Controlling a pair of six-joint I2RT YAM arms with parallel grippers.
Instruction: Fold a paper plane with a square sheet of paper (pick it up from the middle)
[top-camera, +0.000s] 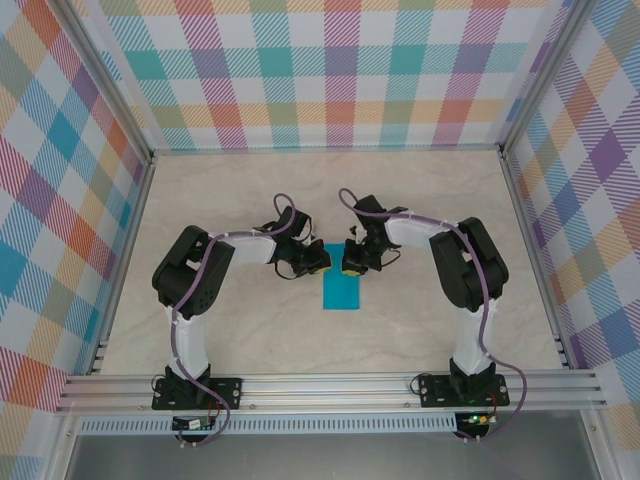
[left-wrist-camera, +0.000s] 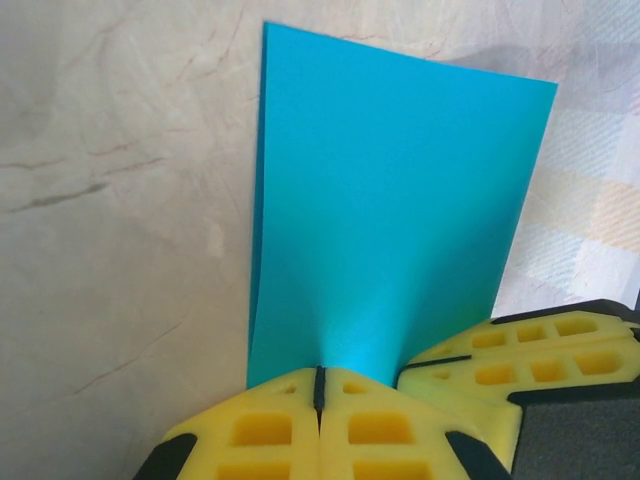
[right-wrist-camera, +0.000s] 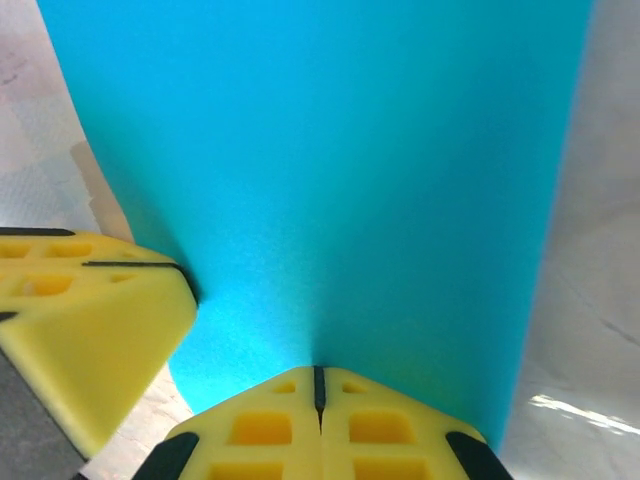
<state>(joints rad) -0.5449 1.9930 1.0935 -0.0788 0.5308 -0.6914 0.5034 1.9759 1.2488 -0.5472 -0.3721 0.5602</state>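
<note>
Two closed grips on the sheet of paper (top-camera: 342, 292).
We see the left end effector (left-wrist-camera: 320, 385) and right end effector (right-wrist-camera: 320, 382) side by side, each pinching the sheet near its middle. It lies on the pale marbled bench (top-camera: 240, 200), plaid walls (top-camera: 340, 70) around, left arm (top-camera: 195, 275) and right arm (top-camera: 470, 265) bent inward toward it.

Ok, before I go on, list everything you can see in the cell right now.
thin teal-blue paper sheet: one, teal-blue, table centre, pinched near its middle by both grippers
marbled beige tabletop: one, beige, under the sheet
plaid wall panels: three, multicoloured check, at left, back and right
aluminium frame rail: one, silver, near edge, by the arm bases
left gripper: one, yellow fingers, shut on the sheet
right gripper: one, yellow fingers, shut on the sheet right beside the left one
</note>
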